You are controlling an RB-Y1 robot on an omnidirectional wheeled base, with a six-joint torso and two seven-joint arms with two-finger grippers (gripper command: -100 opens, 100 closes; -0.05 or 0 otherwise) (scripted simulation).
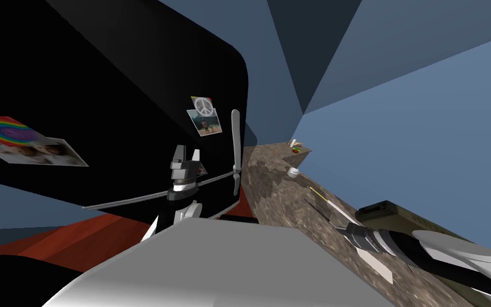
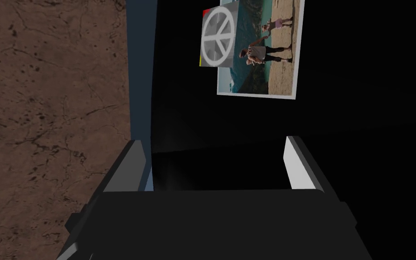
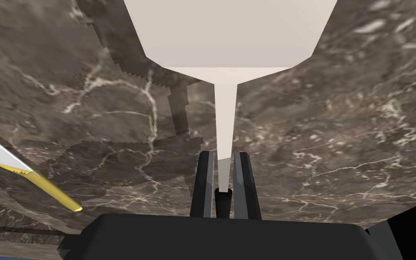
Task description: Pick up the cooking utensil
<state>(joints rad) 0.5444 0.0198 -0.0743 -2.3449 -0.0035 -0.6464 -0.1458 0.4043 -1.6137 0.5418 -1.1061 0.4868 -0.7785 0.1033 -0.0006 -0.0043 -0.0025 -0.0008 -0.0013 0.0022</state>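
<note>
Open worktop (image 3: 338, 135) round right fingers (image 3: 205, 180); yellow-handled knife (image 3: 26, 169) lies off to side, apart. Ahead of left fingers (image 2: 297, 162), black fridge door (image 2: 360, 135) close; worktop alongside.

It looks like a home kitchen to me: a tall black fridge-like appliance with a rounded corner (image 1: 132, 106) carries a seaside snapshot (image 1: 207, 125) under a grey peace-sign magnet (image 1: 203, 106), and a rainbow picture (image 1: 10, 133). Beside it runs a brown marbled stone counter (image 1: 281, 202), with cooking tools at it: a yellow-handled knife (image 3: 44, 183) and a pale cream flat-bladed spatula (image 3: 229, 36).
</note>
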